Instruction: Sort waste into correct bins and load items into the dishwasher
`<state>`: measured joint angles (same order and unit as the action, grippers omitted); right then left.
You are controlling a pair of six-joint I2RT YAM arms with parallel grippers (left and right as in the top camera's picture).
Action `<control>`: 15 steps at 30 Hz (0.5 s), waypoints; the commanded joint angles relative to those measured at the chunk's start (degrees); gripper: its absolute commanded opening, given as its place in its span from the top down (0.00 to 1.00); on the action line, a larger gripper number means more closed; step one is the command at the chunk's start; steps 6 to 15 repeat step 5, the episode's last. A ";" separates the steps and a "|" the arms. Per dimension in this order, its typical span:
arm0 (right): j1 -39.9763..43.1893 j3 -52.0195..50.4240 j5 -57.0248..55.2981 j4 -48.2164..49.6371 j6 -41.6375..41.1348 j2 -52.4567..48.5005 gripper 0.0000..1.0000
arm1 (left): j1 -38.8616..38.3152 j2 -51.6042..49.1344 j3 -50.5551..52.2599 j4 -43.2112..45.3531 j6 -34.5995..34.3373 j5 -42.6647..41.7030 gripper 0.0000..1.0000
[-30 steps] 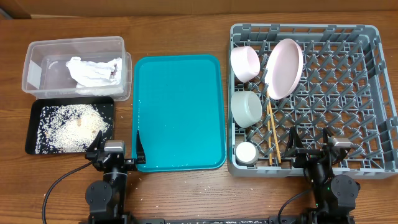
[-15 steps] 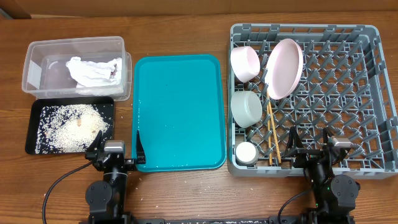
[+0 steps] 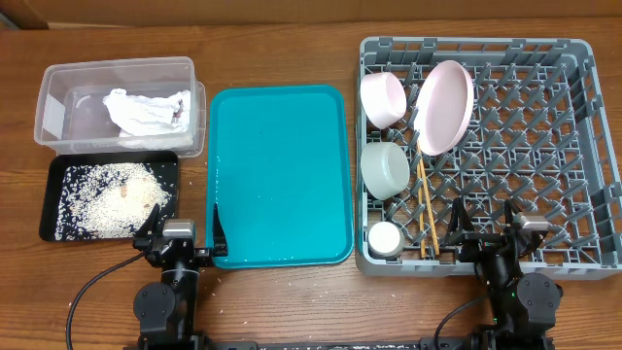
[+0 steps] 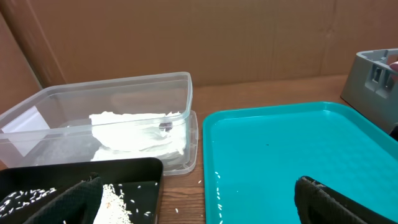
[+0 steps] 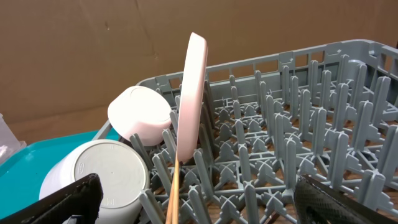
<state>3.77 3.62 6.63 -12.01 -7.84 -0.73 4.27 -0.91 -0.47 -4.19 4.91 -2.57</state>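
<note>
Overhead: the tub point(image 3: 58, 78) at 10 o'clock holds the napkin point(image 3: 146, 110). Just beside it at 8 o'clock, the black tray point(image 3: 49, 209) holds the rice point(image 3: 107, 194). The teal tray point(image 3: 277, 175) lies in the centre. The rack point(image 3: 573, 146) at 3 o'clock holds the pink bowl point(image 3: 382, 99) and plate point(image 3: 445, 107) at its 11 o'clock, the grey bowl point(image 3: 385, 169) at 9, and the cup point(image 3: 385, 238) at 7, with the chopsticks point(image 3: 427, 209) just beside it. The left gripper point(image 3: 182, 233) and right gripper point(image 3: 486, 231) sit at the lower left and lower right. Left wrist: the fingers point(image 4: 74, 199) are spread and hold nothing, one over each tray's edge. Right wrist: the fingers are spread and hold nothing; the plate stands on edge and both bowls lie tipped on their sides.
</note>
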 commanded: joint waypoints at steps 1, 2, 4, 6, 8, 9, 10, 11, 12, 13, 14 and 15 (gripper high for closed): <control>0.37 -0.04 0.09 0.39 0.22 0.57 0.00 | 0.20 0.44 0.20 -0.15 1.09 0.61 0.00; 0.37 -0.04 0.09 0.39 0.22 0.57 0.00 | 0.22 0.44 0.20 -0.15 1.09 0.61 0.00; 0.37 -0.04 0.09 0.39 0.22 0.57 0.00 | 0.22 0.44 0.20 -0.15 1.09 0.61 0.00; 0.37 -0.04 0.09 0.39 0.22 0.57 0.00 | 0.22 0.44 0.20 -0.15 1.09 0.61 0.00; 0.37 -0.04 0.09 0.39 0.22 0.57 0.00 | 0.22 0.44 0.20 -0.15 1.09 0.61 0.00; 0.37 -0.04 0.09 0.39 0.22 0.57 0.00 | 0.22 0.44 0.20 -0.15 1.09 0.61 0.00; 0.37 -0.04 0.09 0.39 0.22 0.57 0.00 | 0.22 0.44 0.20 -0.15 1.09 0.61 0.00; 0.37 -0.04 0.09 0.39 0.22 0.57 0.00 | 0.22 0.44 0.20 -0.15 1.09 0.61 0.00; 0.37 -0.04 0.09 0.39 0.22 0.57 0.00 | 0.22 0.44 0.20 -0.15 1.09 0.61 0.00; 0.37 -0.04 0.09 0.39 0.22 0.57 0.00 | 0.22 0.44 0.20 -0.15 1.09 0.61 0.00; 0.37 -0.04 0.09 0.39 0.22 0.57 0.00 | 0.22 0.44 0.20 -0.15 1.09 0.61 0.00; 0.37 -0.04 0.09 0.39 0.22 0.57 0.00 | 0.22 0.44 0.20 -0.15 1.09 0.61 0.00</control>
